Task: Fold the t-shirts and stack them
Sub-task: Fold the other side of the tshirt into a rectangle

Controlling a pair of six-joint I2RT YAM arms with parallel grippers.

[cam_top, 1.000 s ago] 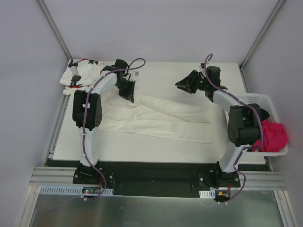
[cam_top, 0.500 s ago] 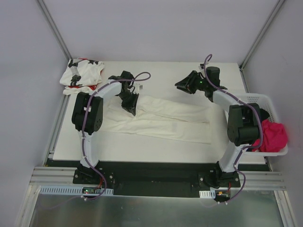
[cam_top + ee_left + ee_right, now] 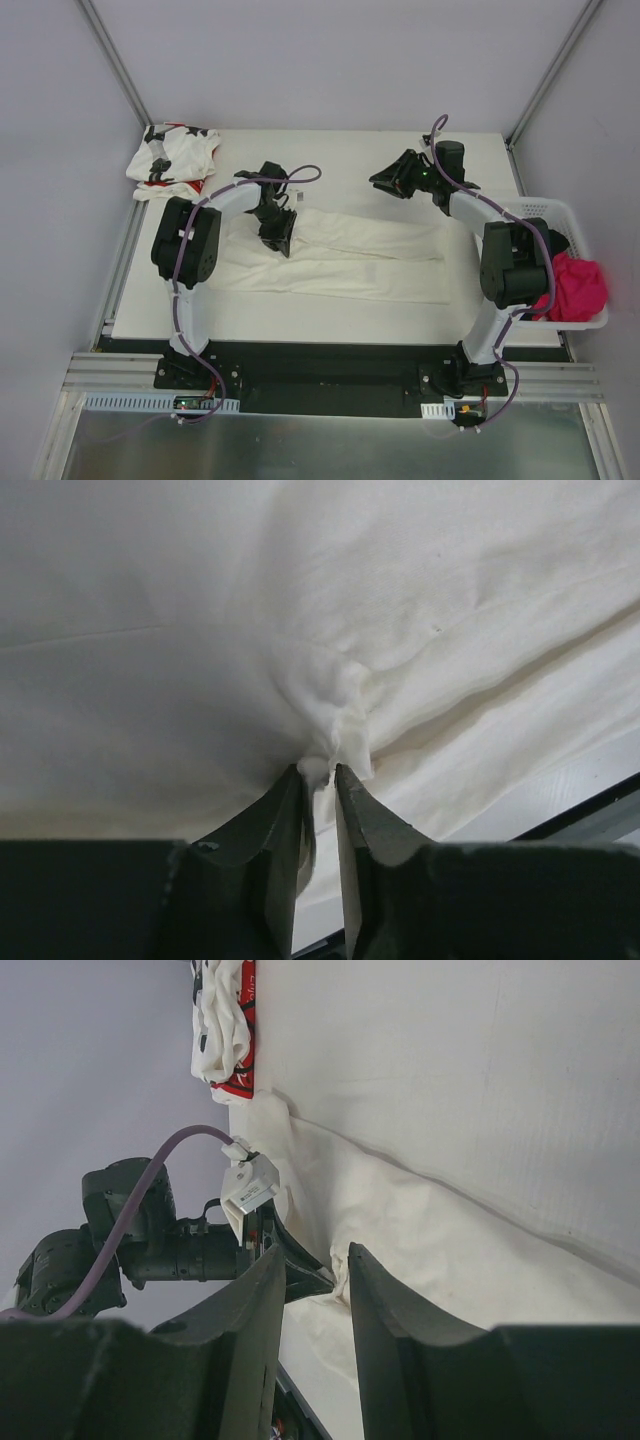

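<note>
The plain cream-white t-shirt [image 3: 360, 265] lies as a long folded band across the middle of the table. My left gripper [image 3: 282, 243] is low over the band's left part, and in its wrist view the tips [image 3: 318, 772] pinch a small bunch of cream cloth [image 3: 200, 630], with only a narrow gap between the jaws. The star-print t-shirt [image 3: 170, 155] lies crumpled in the back left corner. My right gripper [image 3: 380, 182] hovers open and empty above the back of the table, and its wrist view looks past its tips [image 3: 315, 1260] at the cream shirt [image 3: 420, 1250].
A white perforated basket [image 3: 545, 210] stands at the table's right edge, with a pink cloth [image 3: 578, 285] hanging over its near end. Grey walls close in the left, back and right sides.
My left gripper has carried its pinch of cream cloth toward the near side, folding the shirt's left end over. The right arm has stayed still.
</note>
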